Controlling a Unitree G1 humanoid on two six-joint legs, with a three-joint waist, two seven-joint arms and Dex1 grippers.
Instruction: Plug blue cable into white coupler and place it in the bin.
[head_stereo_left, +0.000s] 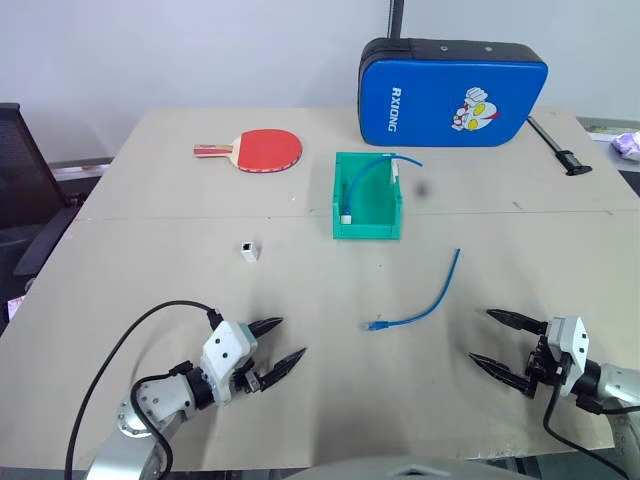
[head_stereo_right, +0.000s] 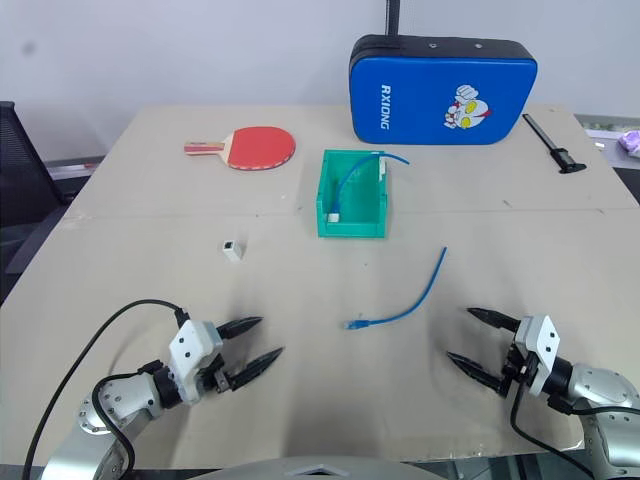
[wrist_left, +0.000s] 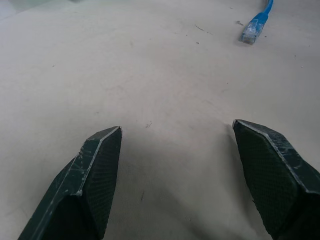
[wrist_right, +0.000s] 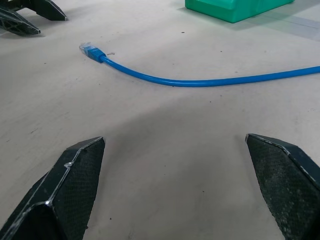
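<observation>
green bin (head_stereo_left: 367, 228) upright on the beige desk (head_stereo_left: 150, 300), about mid-desk, open side up. inside it, a second blue cable (head_stereo_left: 362, 175) arcing from the near left corner up over the far right rim, with a small white piece (head_stereo_left: 346, 217) at its lower end against the left wall; cannot tell whether that piece is a coupler or a plug. another small white piece visible at the bin's far right, by the right wall.

blue cable (head_stereo_left: 428, 300) lying loose on the desk, well outside the bin, nearer than it and a little to the right; curved gently, clear plug end (head_stereo_left: 372, 326) toward the left, other end pointing toward the far side, right of the bin. white coupler (head_stereo_left: 249, 251) standing alone on the desk, left of the bin and apart from it, well apart from the cable too; not joined to anything.

left gripper (head_stereo_left: 275, 352) low over the near left desk, fingers (wrist_left: 95, 175) spread wide, holding nothing; plug end ahead of it in the left wrist view. right gripper (head_stereo_left: 500, 341) low over the near right desk, fingers (wrist_right: 70, 185) spread wide, empty, cable lying across just ahead of them without touching.

behind the bin: red paddle (head_stereo_left: 262, 150) flat on the far left, big blue padded case (head_stereo_left: 452, 92) at the far edge, black tool (head_stereo_left: 560, 147) to its right
</observation>
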